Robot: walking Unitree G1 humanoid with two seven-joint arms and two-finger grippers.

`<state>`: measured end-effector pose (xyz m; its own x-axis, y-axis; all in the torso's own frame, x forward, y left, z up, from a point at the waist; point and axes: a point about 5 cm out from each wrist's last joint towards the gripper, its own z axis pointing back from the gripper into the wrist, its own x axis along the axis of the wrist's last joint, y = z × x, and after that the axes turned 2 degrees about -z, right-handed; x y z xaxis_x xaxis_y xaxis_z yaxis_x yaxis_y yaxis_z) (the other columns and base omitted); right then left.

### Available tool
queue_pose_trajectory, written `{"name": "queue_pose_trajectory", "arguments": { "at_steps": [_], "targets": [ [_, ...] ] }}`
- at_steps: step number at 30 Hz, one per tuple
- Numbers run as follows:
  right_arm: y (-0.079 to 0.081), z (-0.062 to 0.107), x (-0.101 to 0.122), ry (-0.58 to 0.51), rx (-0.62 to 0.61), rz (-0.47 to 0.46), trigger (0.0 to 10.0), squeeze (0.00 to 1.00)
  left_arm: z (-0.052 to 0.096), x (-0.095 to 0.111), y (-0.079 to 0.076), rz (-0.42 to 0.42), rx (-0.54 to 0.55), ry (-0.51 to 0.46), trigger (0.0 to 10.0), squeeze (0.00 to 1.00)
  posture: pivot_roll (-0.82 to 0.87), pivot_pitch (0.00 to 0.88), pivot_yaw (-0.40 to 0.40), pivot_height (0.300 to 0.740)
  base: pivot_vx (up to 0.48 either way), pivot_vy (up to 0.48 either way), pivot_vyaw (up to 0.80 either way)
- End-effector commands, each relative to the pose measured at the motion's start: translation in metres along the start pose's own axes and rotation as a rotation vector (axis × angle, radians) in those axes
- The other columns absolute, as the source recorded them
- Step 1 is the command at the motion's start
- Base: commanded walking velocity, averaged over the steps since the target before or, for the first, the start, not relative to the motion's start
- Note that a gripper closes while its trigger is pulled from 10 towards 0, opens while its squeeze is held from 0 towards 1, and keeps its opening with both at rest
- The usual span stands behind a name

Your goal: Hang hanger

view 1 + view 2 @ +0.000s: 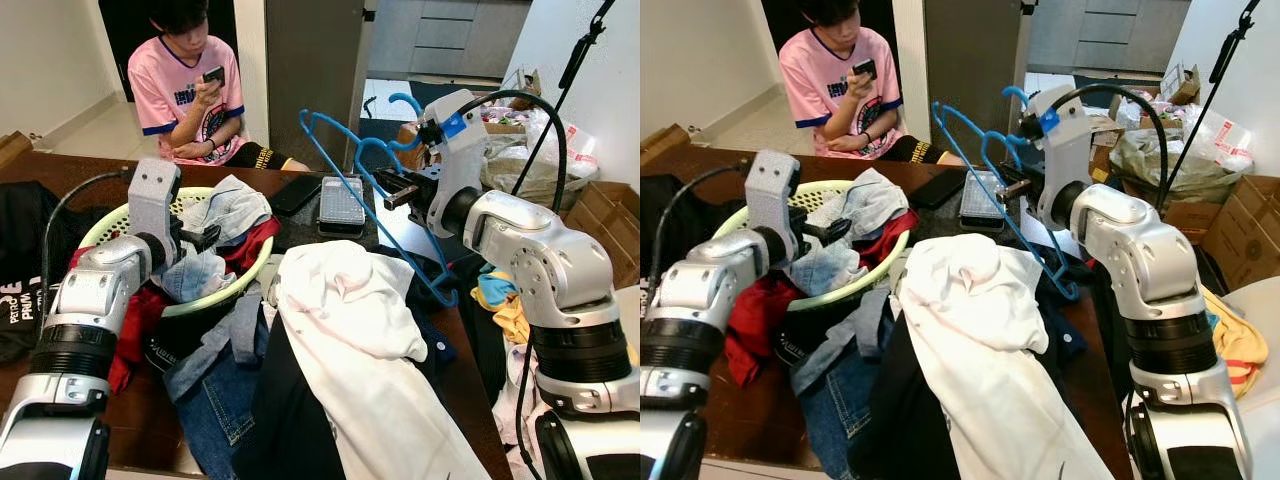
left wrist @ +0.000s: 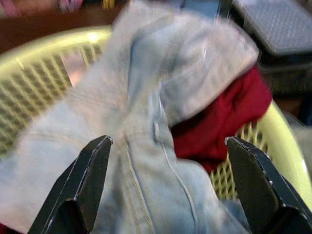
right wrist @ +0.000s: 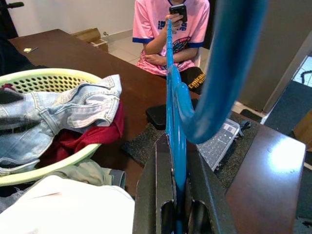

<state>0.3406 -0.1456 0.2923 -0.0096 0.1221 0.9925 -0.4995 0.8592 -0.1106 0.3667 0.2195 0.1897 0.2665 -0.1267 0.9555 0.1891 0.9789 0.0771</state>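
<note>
Head views, right gripper (image 1: 392,190): closing its fingers on the blue hanger (image 1: 350,170), holding it up over the far right part of the table (image 1: 60,170).
Head views, hanger: its long bar is running down toward the near right edge, above the white shirt (image 1: 350,330); hook (image 1: 405,100) is pointing up beside the wrist.
Head views, left gripper (image 1: 205,238): moving over the jeans (image 1: 225,210) in the green basket (image 1: 110,225) at the left side; well apart from the hanger.
Left wrist view: fingers (image 2: 90,180) are standing wide apart, gripping nothing, with denim between them.
Right wrist view: fingers (image 3: 156,195) are pinching the blue bar, which is lying edge-on, stretching away from the hand.
Judgement: right arm is carrying the hanger, so hanging it is falling to that arm; no rail is visible.
Background: person (image 1: 190,80) is sitting beyond the far edge.
</note>
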Motion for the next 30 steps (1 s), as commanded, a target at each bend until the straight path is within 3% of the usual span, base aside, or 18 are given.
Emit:
{"name": "queue_pose_trajectory", "arguments": {
  "at_steps": [1, 5, 11, 12, 13, 14, 27, 28, 30],
  "targets": [
    [-0.001, 0.000, 0.005, -0.024, -0.011, -0.003, 10.0, 0.00, -0.001, -0.011, -0.003, 0.008, 0.000, 0.054, 10.0, 0.00, 0.03, 0.039, 0.003, 0.740, 0.000, 0.000, 0.00],
    [-0.002, 0.001, 0.005, -0.025, -0.018, -0.005, 10.0, 0.00, -0.001, -0.031, -0.008, 0.029, 0.001, 0.141, 10.0, 0.00, 0.02, 0.038, 0.006, 0.740, 0.000, 0.000, 0.00],
    [-0.003, -0.001, 0.006, -0.024, -0.030, -0.002, 10.0, 0.00, -0.003, -0.039, -0.009, 0.038, 0.018, 0.187, 10.0, 0.00, 0.02, 0.036, 0.008, 0.740, 0.000, 0.000, 0.00],
    [-0.002, -0.002, 0.006, -0.024, -0.031, -0.001, 10.0, 0.00, -0.003, -0.040, -0.007, 0.036, 0.028, 0.189, 4.0, 0.00, 0.02, 0.036, 0.009, 0.740, 0.000, 0.000, 0.00],
    [-0.002, -0.002, 0.006, -0.024, -0.031, -0.001, 10.0, 0.00, -0.003, -0.040, -0.007, 0.036, 0.028, 0.189, 4.0, 0.00, 0.02, 0.036, 0.009, 0.740, 0.000, 0.000, 0.00],
    [-0.002, -0.002, 0.006, -0.026, -0.033, -0.001, 10.0, 0.00, -0.002, -0.039, -0.003, 0.033, 0.048, 0.190, 0.0, 0.00, 0.02, 0.035, 0.008, 0.740, 0.000, 0.000, 0.00],
    [-0.001, -0.003, 0.007, -0.031, -0.035, -0.003, 10.0, 0.00, 0.001, -0.035, 0.010, 0.010, 0.098, 0.174, 0.0, 0.00, 0.02, 0.030, 0.008, 0.740, 0.000, 0.000, 0.00],
    [-0.002, -0.003, 0.007, -0.036, -0.038, -0.006, 10.0, 0.00, 0.002, -0.025, 0.013, -0.035, 0.108, 0.124, 0.0, 0.00, 0.02, 0.030, 0.010, 0.740, 0.000, 0.000, 0.00],
    [-0.002, -0.003, 0.007, -0.036, -0.038, -0.006, 10.0, 0.00, 0.002, -0.025, 0.013, -0.035, 0.108, 0.124, 0.0, 0.00, 0.02, 0.030, 0.010, 0.740, 0.000, 0.000, 0.00]
  ]
}}
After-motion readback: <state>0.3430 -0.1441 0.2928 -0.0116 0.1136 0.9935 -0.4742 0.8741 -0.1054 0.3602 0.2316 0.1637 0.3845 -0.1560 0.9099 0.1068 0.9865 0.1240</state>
